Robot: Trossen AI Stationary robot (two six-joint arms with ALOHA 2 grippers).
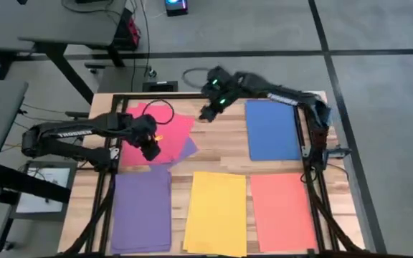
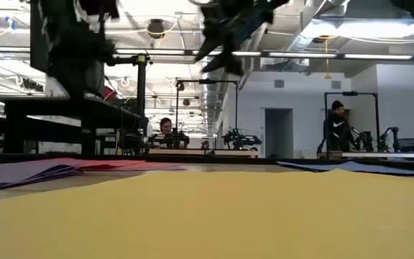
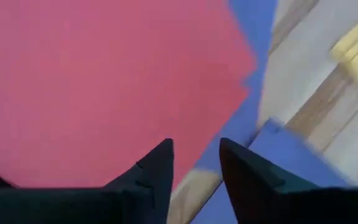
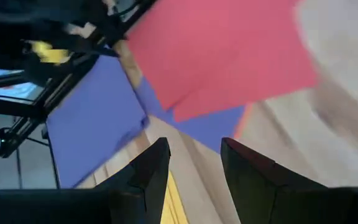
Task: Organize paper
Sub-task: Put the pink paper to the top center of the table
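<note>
A loose pile of red paper (image 1: 160, 129) lies askew at the table's far left, with a purple sheet (image 1: 187, 148) showing from under its near right corner. Sorted sheets lie flat: purple (image 1: 142, 211), yellow (image 1: 217, 211) and orange (image 1: 282, 211) along the near edge, blue (image 1: 271, 129) at the far right. My left gripper (image 1: 152, 150) is open above the red pile's near edge (image 3: 166, 118). My right gripper (image 1: 206, 113) is open above bare wood at the far middle, just right of the red pile (image 4: 229, 50).
A black cable (image 1: 165, 107) loops over the far part of the red pile. Black frame rails (image 1: 308, 143) run along the table's sides. A white printed sheet (image 1: 45, 190) lies on a stand left of the table. People (image 2: 334, 126) work at benches far behind.
</note>
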